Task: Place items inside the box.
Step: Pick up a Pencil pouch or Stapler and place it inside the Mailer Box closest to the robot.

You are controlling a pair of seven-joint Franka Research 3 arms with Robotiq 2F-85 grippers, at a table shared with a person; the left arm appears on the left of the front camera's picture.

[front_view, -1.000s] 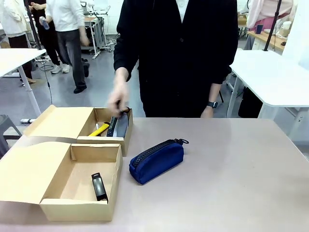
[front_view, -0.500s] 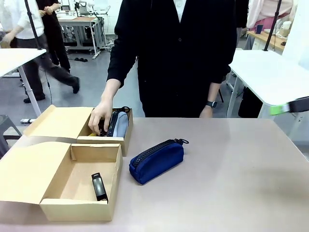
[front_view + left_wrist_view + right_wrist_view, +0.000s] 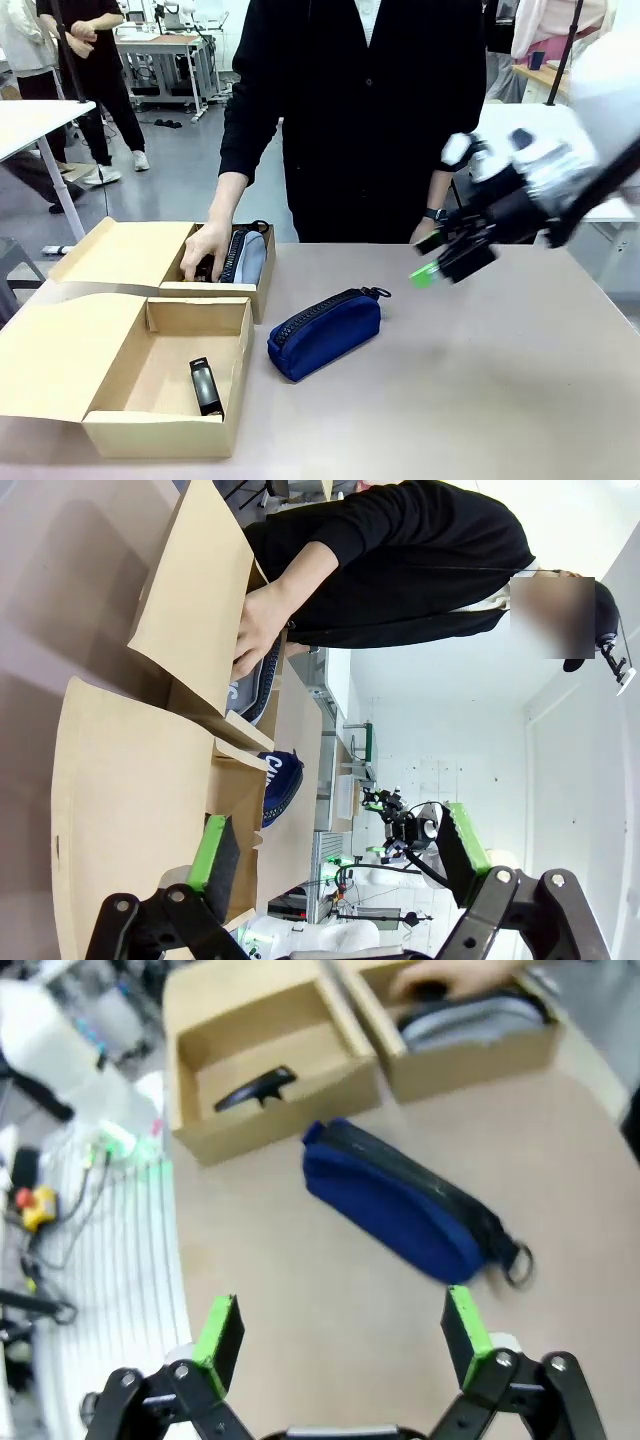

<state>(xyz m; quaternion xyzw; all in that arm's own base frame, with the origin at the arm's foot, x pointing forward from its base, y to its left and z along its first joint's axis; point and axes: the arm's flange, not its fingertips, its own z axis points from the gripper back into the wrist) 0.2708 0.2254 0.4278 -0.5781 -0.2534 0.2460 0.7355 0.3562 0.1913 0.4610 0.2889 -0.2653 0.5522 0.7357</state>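
Currently: your right hand, released, hovering near navy pouch, which lies on the worktop just beside the box. Hazard: an off-centre pinch could let it droop and snag the box wall.

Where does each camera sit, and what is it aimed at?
Front view: robot's side of the table, facing the person across it; the open right gripper shows.
Left wrist view: on the left arm, looking past its open left gripper at the boxes and person's hand.
Right wrist view: on the right arm, looking down past its fingers at the navy pouch.
Shared: all show the navy pouch.
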